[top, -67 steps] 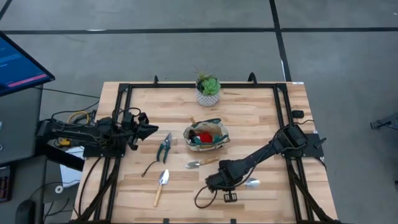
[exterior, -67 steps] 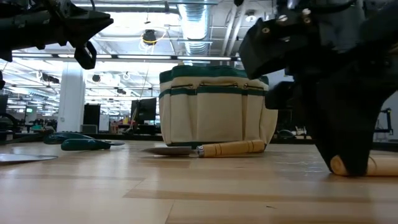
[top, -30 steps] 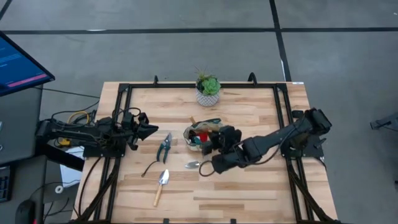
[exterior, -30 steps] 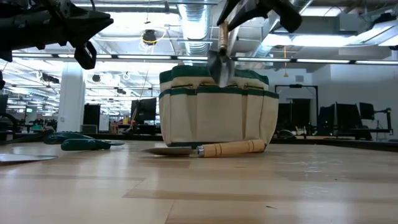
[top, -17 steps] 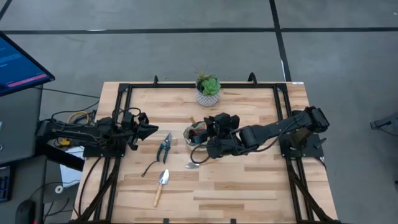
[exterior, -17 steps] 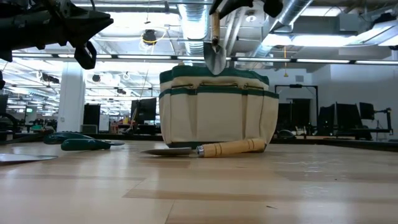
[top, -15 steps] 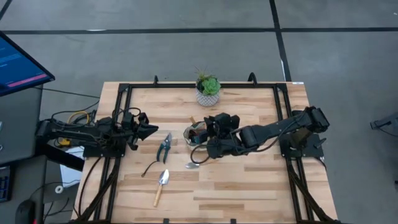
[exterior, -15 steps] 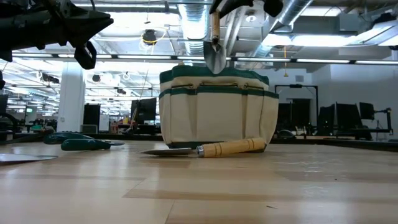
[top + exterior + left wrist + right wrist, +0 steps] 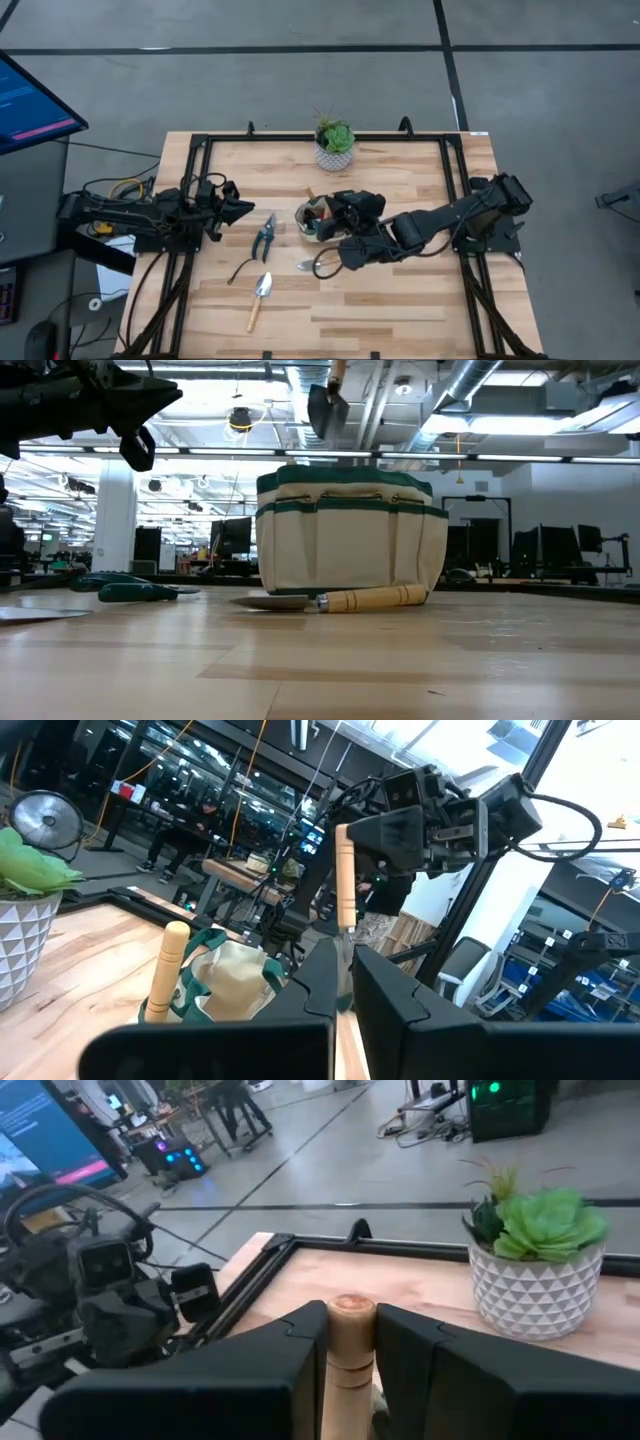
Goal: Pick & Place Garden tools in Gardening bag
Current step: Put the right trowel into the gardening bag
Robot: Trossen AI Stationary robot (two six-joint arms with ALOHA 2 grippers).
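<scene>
The tan gardening bag with green trim (image 9: 308,218) (image 9: 350,530) stands mid-table, a wooden handle (image 9: 170,960) sticking out of it. My right gripper (image 9: 345,222) is above the bag, shut on a wooden-handled trowel (image 9: 327,405) that hangs blade down. Another trowel (image 9: 370,599) lies on the table against the bag's near side. The pruning shears (image 9: 265,235), a thin black curved tool (image 9: 240,268) and a third trowel (image 9: 260,295) lie left of the bag. My left gripper (image 9: 238,203) waits at the left, shut and empty. My right gripper pinches the trowel's wooden handle near its free end (image 9: 350,1342) between its two fingers. The fingers lie across the handle. The trowel hangs upright below them, blade (image 9: 327,408) down, lifted clear above the bag's top.
A green plant in a white pot (image 9: 334,145) stands at the table's far edge behind the bag. A black frame (image 9: 200,150) runs round the tabletop. Bare wood lies near and right of the bag. A monitor (image 9: 30,100) stands off the table's left.
My right gripper has carried the trowel from the bag's near side toward the far edge, over the bag, then up. The trowel has turned from lying flat to upright, blade down. Its blade has risen from the tabletop to well above the bag's rim.
</scene>
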